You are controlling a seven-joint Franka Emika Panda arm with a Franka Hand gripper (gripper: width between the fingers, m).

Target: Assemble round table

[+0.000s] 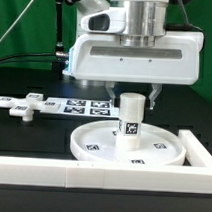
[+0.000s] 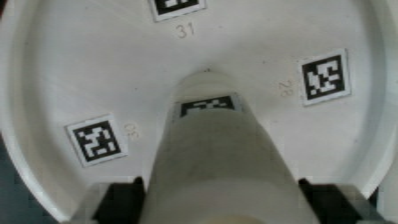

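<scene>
My gripper (image 1: pixel 135 99) is closed on the short white plastic post (image 1: pixel 130 123), with one jaw pressed on each side of it. The post stands straight up in the middle of the big round white plastic disc (image 1: pixel 79 139), which lies flat on the black table (image 1: pixel 33 133).

I think I am fitting the post into the disc. I cannot tell if it is all the way in.

Next I should keep it straight and push or turn it gently until it sits tight. The flat white cross-shaped piece (image 1: pixel 24 108) lies well apart, off to the exterior view's left.
</scene>
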